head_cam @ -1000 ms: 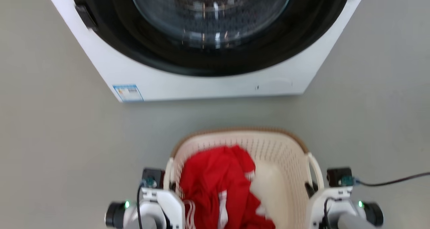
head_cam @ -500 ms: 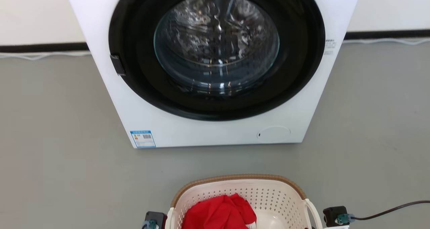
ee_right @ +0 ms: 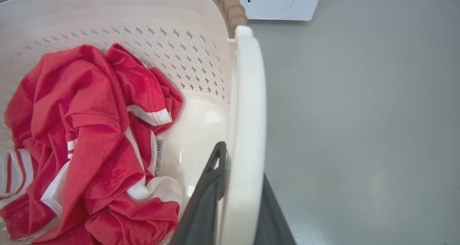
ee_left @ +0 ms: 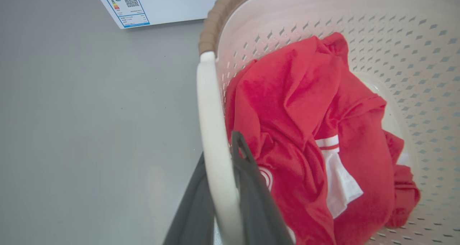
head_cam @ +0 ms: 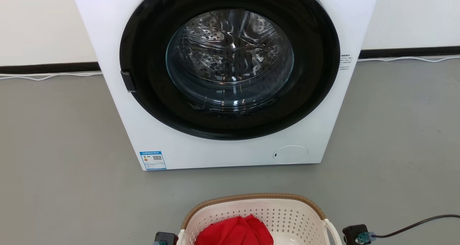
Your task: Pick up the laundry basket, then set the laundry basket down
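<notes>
Cream laundry basket (head_cam: 287, 216) holding a red shirt (head_cam: 235, 232), low in the head view, near a white washing machine (head_cam: 230, 155). Left gripper (ee_left: 219, 148) and right gripper (ee_right: 241, 162) each clamp a side handle. Since a second ago the camera has tilted up, showing more of the machine.

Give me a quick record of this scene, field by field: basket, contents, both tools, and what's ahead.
Laundry basket: before the washing machine; resting on or raised off the grey floor, cannot tell
Contents: red garment with white trim
Left tool: shut on the basket's left handle
Right tool: shut on the basket's right handle
Washing machine: white, round door shut
</notes>
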Robot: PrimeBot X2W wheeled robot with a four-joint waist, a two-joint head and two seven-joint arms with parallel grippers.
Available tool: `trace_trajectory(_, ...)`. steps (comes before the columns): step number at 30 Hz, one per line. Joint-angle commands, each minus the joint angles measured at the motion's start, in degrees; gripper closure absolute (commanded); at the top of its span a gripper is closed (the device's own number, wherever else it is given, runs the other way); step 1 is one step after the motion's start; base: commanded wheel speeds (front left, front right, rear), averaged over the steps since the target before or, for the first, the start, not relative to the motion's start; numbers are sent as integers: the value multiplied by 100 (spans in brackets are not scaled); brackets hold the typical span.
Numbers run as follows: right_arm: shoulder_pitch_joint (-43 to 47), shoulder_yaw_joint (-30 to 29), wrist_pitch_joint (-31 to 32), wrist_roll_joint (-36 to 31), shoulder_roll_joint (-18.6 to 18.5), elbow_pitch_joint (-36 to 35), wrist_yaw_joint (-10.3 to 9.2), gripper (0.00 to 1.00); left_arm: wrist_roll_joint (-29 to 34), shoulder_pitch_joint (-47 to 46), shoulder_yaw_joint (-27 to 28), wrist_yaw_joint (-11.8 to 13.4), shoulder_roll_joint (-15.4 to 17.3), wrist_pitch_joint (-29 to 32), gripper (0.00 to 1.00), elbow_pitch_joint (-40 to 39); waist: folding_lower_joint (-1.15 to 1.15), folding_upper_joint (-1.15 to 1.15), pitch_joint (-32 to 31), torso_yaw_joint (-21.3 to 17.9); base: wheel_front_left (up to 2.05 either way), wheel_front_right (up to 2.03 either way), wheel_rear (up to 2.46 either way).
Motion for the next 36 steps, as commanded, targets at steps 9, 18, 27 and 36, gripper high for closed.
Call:
trace_trajectory(9, -26, 395, 15, 148, 78, -188, 51, 100, -209, -213, -167, 3, 5, -91, 100, -68, 0, 0, 23, -92, 0, 0, 0)
trace_trajectory(18, -113, 516, -42, 248, 78, -125, 51, 100, -440, -281, -387, 45, 5, -133, 100, -78, 0, 0, 84, -156, 0, 0, 0)
trace_trajectory(27, -138, 587, -75, 335, 78, -61, 51, 100, -618, -349, -578, 51, 5, -160, 100, -62, 0, 0, 146, -167, 0, 0, 0)
trace_trajectory(36, -193, 670, -105, 424, 78, -39, 51, 100, -762, -428, -751, 70, 5, -180, 100, -19, 0, 0, 224, -172, 0, 0, 0)
